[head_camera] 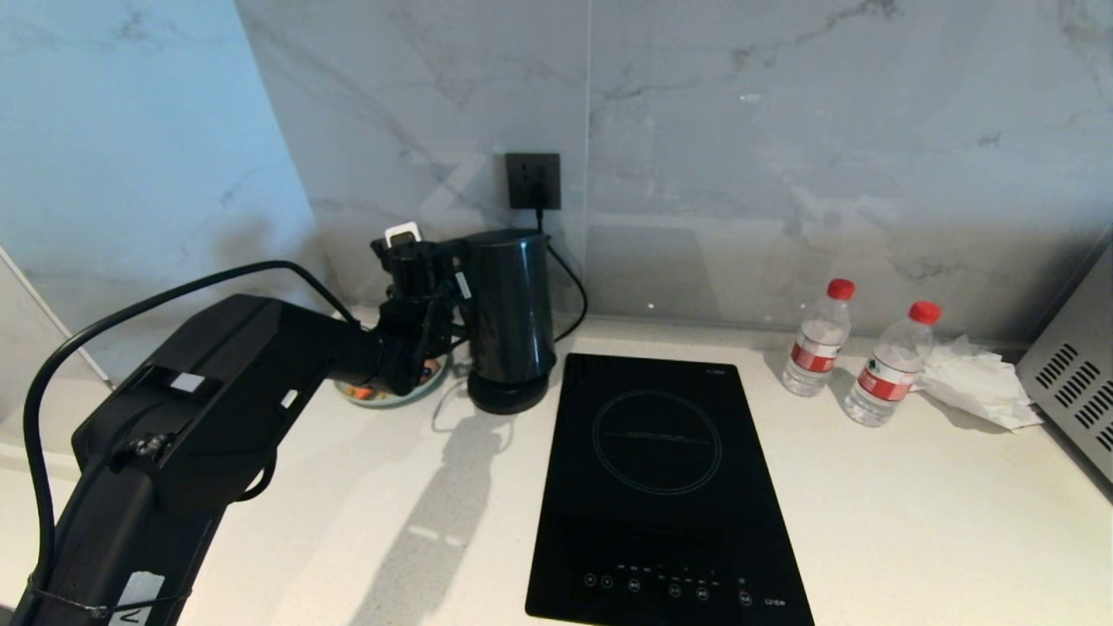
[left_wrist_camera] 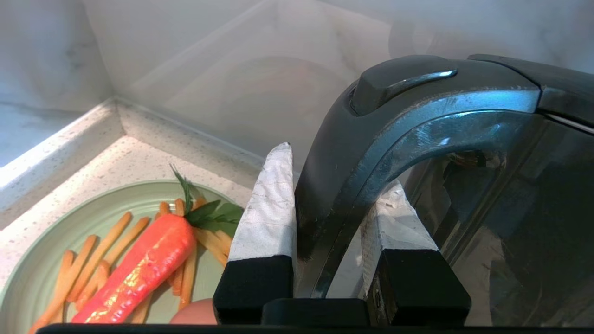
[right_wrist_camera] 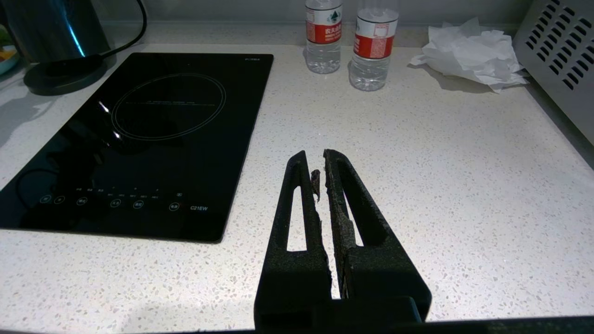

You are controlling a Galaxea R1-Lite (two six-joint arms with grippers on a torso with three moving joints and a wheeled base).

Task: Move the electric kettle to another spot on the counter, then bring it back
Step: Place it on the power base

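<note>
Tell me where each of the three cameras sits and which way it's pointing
Head: high, looking down at the counter; the left arm reaches to the kettle.
Left wrist: behind the left gripper, facing the corner; its fingers straddle the kettle's handle over a plate.
Right wrist: behind the shut right gripper, low over the counter, facing the hob and bottles.
Shared: all three show the kettle.

Grey-veined marble wall (head_camera: 783, 130) panels rise behind the worktop, meeting at a corner on the left. A black wall socket (head_camera: 533, 181) sits low on the marble. A vented steel appliance (head_camera: 1074, 382) stands at far right.
</note>
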